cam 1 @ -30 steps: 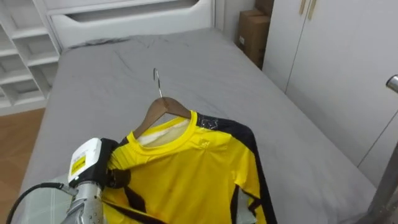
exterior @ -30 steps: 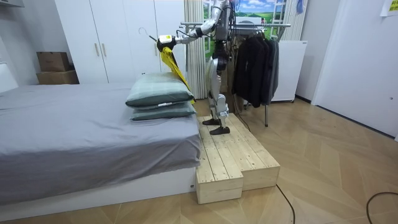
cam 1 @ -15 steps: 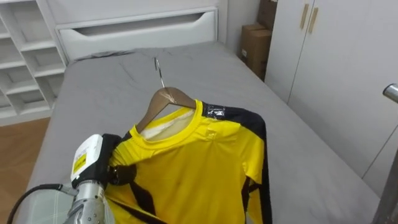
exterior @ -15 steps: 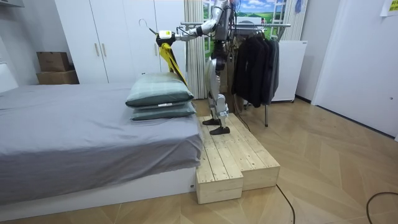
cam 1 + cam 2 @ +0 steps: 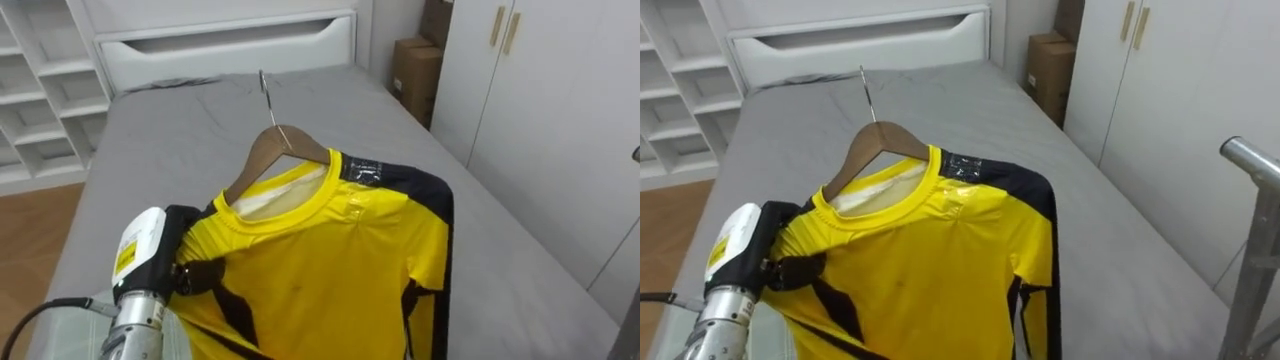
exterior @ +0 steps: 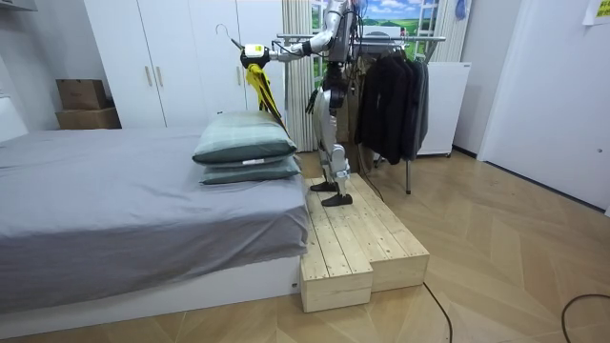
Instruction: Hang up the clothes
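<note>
A yellow shirt (image 5: 320, 260) with black sleeve trim hangs on a wooden hanger (image 5: 275, 150) whose metal hook (image 5: 265, 90) points up. My left hand (image 5: 165, 265) is at the lower left, shut on the shirt's shoulder over the hanger's end, holding it in the air above the grey bed (image 5: 150, 130). In the room view the shirt (image 6: 259, 90) is held out at about waist height towards the room view's left. My right hand (image 6: 312, 103) hangs low by my hip. A clothes rack (image 6: 400, 38) with dark garments (image 6: 391, 95) stands right behind me.
I stand on a wooden platform (image 6: 353, 238) at the bed's end, beside stacked pillows (image 6: 243, 148). A metal rail end (image 5: 1250, 165) juts in at the right. White wardrobe doors (image 5: 540, 120) and a cardboard box (image 5: 418, 70) lie right; white shelves (image 5: 30, 90) lie left.
My left hand has lifted the shirt and hanger higher, and in the eye views they have drifted to the right. The right arm has swung forward a little by my hip.
</note>
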